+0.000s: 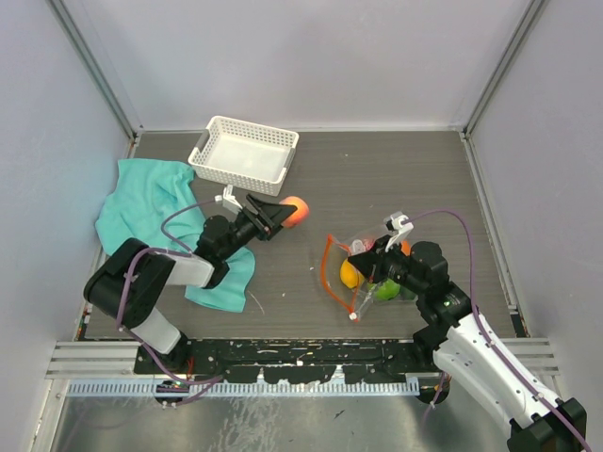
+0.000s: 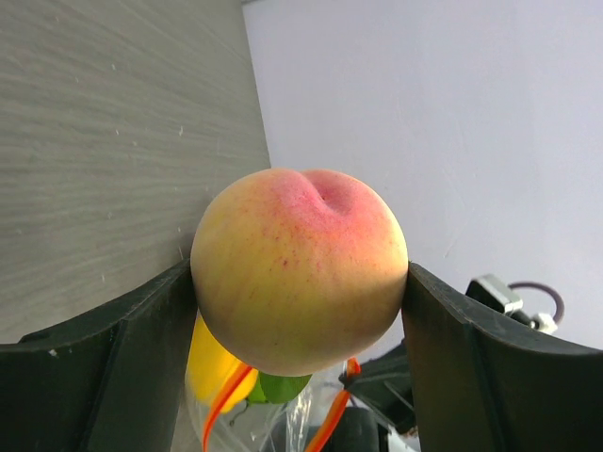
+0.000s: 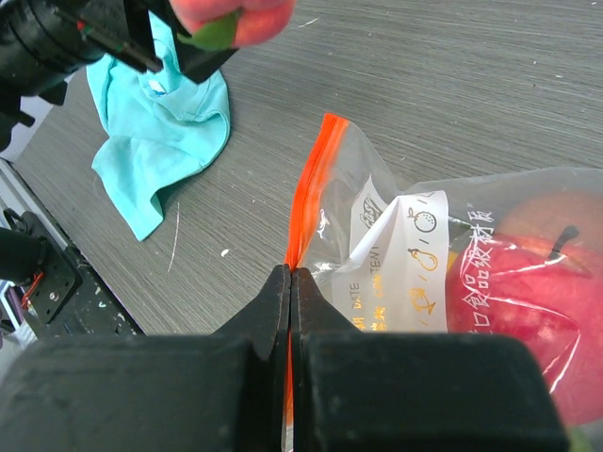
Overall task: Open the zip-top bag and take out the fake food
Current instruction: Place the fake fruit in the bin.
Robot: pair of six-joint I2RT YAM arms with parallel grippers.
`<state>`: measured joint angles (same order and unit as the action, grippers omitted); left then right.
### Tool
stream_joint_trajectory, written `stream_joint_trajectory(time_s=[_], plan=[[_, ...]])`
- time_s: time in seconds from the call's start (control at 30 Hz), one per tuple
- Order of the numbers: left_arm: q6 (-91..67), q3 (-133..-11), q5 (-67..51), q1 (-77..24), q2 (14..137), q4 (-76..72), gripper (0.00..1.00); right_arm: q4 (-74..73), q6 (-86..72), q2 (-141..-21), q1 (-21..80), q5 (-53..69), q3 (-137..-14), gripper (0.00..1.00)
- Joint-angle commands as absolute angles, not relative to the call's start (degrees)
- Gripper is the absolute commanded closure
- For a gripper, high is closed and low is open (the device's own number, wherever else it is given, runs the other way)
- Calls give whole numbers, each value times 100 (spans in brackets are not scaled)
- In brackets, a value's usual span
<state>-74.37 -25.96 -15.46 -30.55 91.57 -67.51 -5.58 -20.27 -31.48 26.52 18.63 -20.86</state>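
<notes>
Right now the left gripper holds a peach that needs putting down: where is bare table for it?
For the peach: bare table lies right of the basket along the far edge, and in the near strip between cloth and bag. Crowded: around the bag, pinched by the right gripper, and the cloth-covered left side.
</notes>
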Motion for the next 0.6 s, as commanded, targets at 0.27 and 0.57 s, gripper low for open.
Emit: stream_joint_trajectory(time_s=[0.27, 0.57], plan=[[-6199, -4152, -793, -2725, 8796, -3586, 96, -139, -2017, -3139, 2674, 1865, -2077, 100], [-5178, -5441, 645, -2725, 8763, -1303, 97, -64, -2030, -3215, 2673, 1907, -2074, 100]])
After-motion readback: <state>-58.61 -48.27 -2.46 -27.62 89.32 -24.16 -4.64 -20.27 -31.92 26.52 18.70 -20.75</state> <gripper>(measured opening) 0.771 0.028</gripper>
